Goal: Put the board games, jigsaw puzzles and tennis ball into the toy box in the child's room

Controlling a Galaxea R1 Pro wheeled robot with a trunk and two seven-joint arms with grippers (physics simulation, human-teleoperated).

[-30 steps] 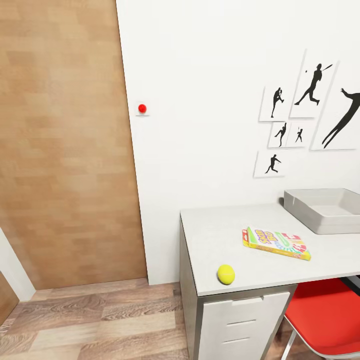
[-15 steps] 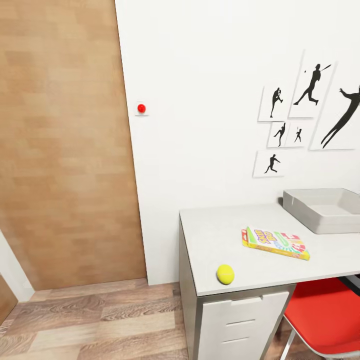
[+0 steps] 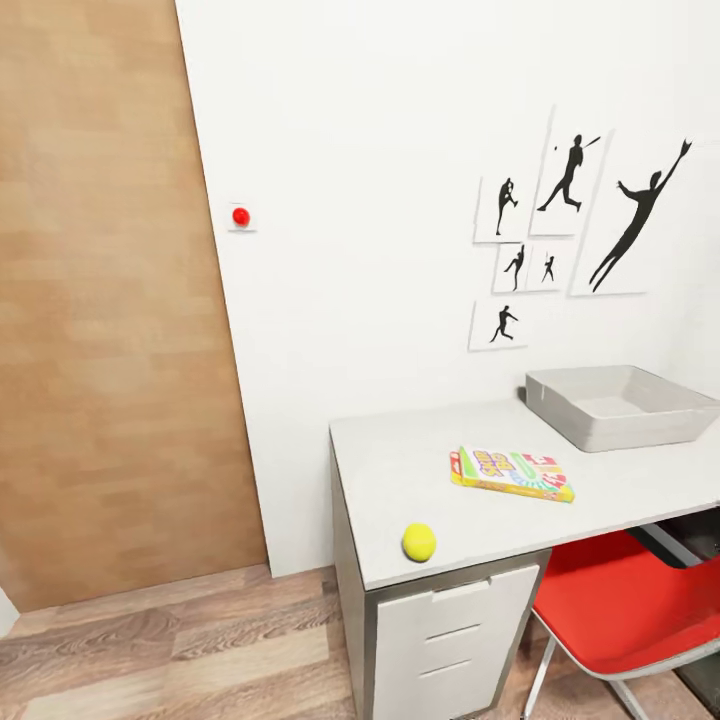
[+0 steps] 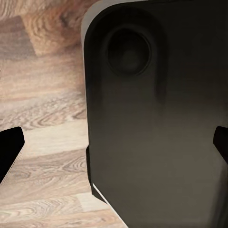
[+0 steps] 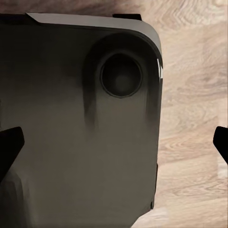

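- Head view: the counter [image 3: 420, 460] stands against a white wall, with white drawers [image 3: 450, 640] under its near left corner.
- The ball [image 3: 419, 542] lies close to the counter's front edge, near the left end.
- One game box [image 3: 511, 473] lies flat in the middle of the counter, apart from the ball.
- The toy box [image 3: 620, 405] sits at the back edge of the counter, to the right of the game box. It looks empty.
- A red chair [image 3: 620, 605] is tucked under the counter's right part.
- Black pictures [image 3: 570, 215] of ball players hang on the wall above the toy box.
- A red button [image 3: 241, 216] sits on the wall beside a wood panel [image 3: 110, 300].
- Left wrist view: the left claw [image 4: 114, 147] is wide open and holds nothing. It hangs over the robot's dark base [image 4: 156, 118] and the wood floor [image 4: 42, 118].
- Right wrist view: the right claw [image 5: 114, 145] is wide open too, with nothing in it.
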